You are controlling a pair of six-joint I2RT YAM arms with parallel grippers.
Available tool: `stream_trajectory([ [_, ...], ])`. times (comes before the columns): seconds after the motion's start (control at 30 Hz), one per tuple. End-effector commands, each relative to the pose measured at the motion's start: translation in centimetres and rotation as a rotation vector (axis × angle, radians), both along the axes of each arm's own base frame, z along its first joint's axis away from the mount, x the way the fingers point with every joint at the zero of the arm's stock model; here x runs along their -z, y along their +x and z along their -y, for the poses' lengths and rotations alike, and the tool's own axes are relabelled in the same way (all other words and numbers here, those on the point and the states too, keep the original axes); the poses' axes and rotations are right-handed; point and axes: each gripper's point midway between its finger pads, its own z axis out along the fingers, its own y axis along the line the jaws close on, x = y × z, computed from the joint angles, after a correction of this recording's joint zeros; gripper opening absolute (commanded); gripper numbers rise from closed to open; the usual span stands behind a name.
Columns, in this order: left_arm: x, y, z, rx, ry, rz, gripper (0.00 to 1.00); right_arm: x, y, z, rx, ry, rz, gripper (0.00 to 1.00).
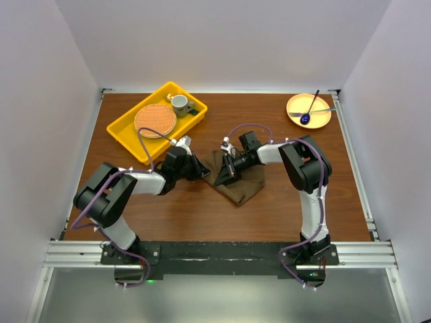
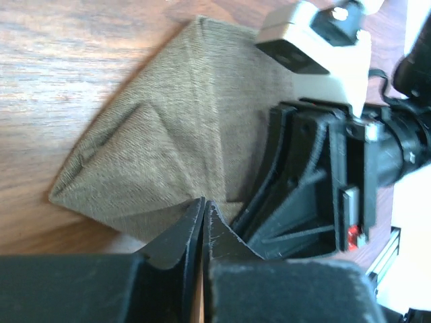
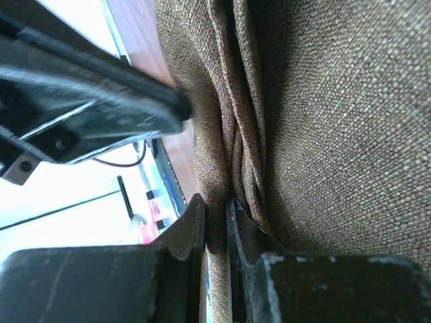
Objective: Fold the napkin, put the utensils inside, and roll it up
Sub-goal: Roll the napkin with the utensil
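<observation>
**napkin pinched in the right gripper at table centre**

item inspected: the napkin (image 1: 244, 187), olive-brown cloth, lies crumpled on the wooden table (image 1: 168, 219) near its middle, between the two arms. in the left wrist view it forms a rough triangle with raised creases, one corner pointing away from the grippers.

right gripper (image 3: 215, 217): its jaws are drawn close together and a bunched fold of the napkin sits between them (the layered edges of the cloth run straight into the gap). finding: grasping the napkin.

left gripper (image 2: 203, 207): its jaws are pressed tip to tip, with the tips resting at the napkin's near edge. whether any cloth is caught between them cannot be told. finding: clenched.

the two grippers face each other just beside one another at the napkin's left side.

other items noted: a yellow tray (image 1: 120, 132) at the far left holds a round orange woven mat (image 1: 155, 120) and a mug (image 1: 180, 103). a yellow plate (image 1: 325, 118) at the far right carries a dark spoon (image 1: 312, 106).
</observation>
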Motion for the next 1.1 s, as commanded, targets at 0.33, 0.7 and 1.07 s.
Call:
stream_trajectory([
  [0.33,8.4,-1.5,-3.1,-0.119,0.075,-0.26,0.0,1.6,0.8,5.2,0.015,-0.407,0.176,0.3],
  [0.7,9.9,-2.2,-3.3,-0.105,0.096,-0.295,0.0,-5.3,2.0,8.2,-0.011,-0.619,0.584,0.64],
  [1.07,9.3,-2.0,-3.0,-0.092,0.083,-0.291,0.0,-3.2,-1.0,7.4,-0.015,-0.669,0.673,0.65],
])
